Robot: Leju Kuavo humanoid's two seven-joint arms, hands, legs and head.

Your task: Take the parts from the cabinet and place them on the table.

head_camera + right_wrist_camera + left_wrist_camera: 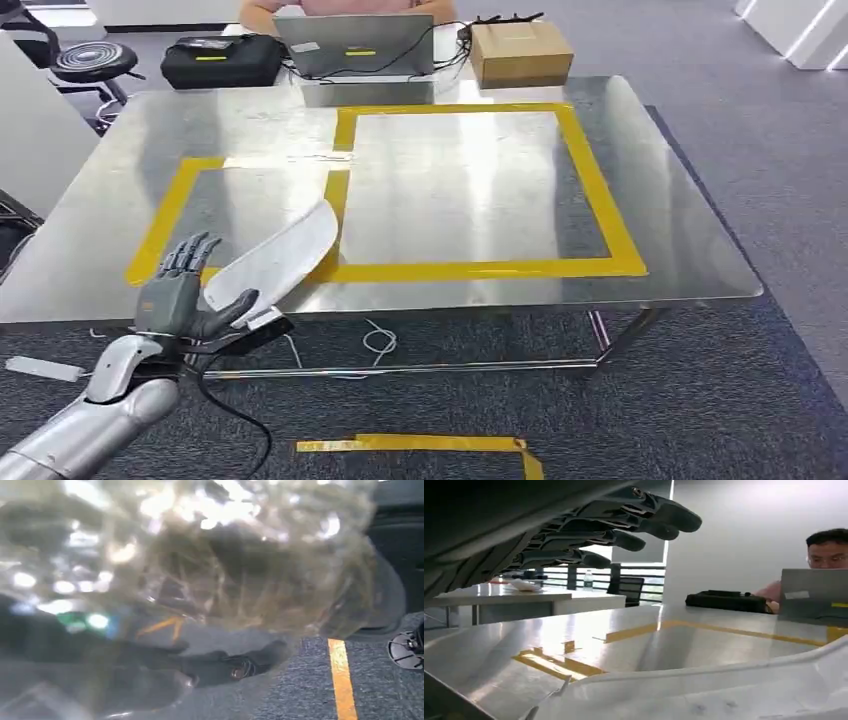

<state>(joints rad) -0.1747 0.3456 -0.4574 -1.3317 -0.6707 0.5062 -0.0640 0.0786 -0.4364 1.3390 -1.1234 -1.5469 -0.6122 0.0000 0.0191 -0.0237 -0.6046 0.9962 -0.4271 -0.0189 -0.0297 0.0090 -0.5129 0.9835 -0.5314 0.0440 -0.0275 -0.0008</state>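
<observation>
White and flat, the part (285, 255) lies tilted over the near left edge of the steel table (480, 190), its far end resting on the yellow tape (470, 268) and its near end held by the left hand (180, 295), thumb under it and fingers (624, 525) spread straight above. Across the far edge sit a black case (220, 60), a laptop (352, 45) with a person (824, 555) behind it, and a cardboard box (520, 52). Crinkled clear plastic (200, 555) blurs the right wrist view, with dark fingers (225, 665) of the right hand (215, 667) beneath it, though I cannot tell whether they grip it.
</observation>
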